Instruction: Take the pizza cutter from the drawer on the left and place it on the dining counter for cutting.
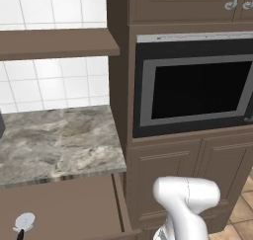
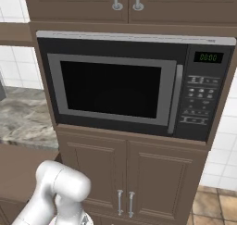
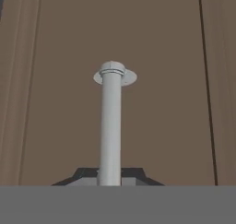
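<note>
We count one pizza cutter [image 1: 23, 222], one open drawer [image 1: 74, 209], one microwave [image 2: 129, 87] and one short marble worktop [image 1: 59, 140]; the lower cabinet doors [image 2: 162, 182] below the microwave are two, each with a vertical silver handle, and two more handles show on the upper cabinets. In the hand view we see the gripper [image 3: 110, 177] clamped tightly on one silver bar handle [image 3: 111, 126], the bar running away from the camera along the dark-brown drawer front and ending at its round mounting flange. The dark finger tips sit on either side of the bar, touching it. In the left base view the pizza cutter lies inside the drawer, wheel uppermost in the picture, black handle cut off by the lower edge. It lies apart from the handle end that we grip, deeper within the drawer cavity beneath the worktop edge, untouched by the fingers.
</note>
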### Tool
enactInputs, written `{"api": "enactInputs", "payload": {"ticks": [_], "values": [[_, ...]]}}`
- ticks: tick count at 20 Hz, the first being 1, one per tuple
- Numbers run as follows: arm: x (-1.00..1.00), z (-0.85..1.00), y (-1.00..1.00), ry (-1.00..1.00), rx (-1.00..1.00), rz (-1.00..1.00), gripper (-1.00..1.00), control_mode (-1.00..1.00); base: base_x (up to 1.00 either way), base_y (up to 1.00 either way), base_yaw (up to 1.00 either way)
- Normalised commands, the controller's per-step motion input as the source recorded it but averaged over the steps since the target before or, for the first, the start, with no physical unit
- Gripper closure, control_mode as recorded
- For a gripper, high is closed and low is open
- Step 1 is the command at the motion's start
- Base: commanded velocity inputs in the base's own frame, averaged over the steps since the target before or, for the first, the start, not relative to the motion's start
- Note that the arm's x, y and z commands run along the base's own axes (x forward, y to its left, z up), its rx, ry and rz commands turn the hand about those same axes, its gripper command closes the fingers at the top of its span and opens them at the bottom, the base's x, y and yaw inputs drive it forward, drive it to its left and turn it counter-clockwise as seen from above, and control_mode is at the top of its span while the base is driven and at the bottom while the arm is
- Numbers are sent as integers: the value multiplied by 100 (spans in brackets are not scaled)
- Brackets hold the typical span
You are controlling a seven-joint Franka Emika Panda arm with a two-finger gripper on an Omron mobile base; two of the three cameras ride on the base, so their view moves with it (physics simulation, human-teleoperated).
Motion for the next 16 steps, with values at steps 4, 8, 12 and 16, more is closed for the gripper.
{"api": "enactInputs", "payload": {"ticks": [4,8,12,16], "values": [[-45,0,5,0,0,0,100,-100,0,0,0],[-18,0,1,0,0,0,-100,-100,0,0,0],[-10,0,0,0,0,0,-100,-100,0,0,0],[-33,3,1,-1,0,0,-100,-100,0,0,0]]}}
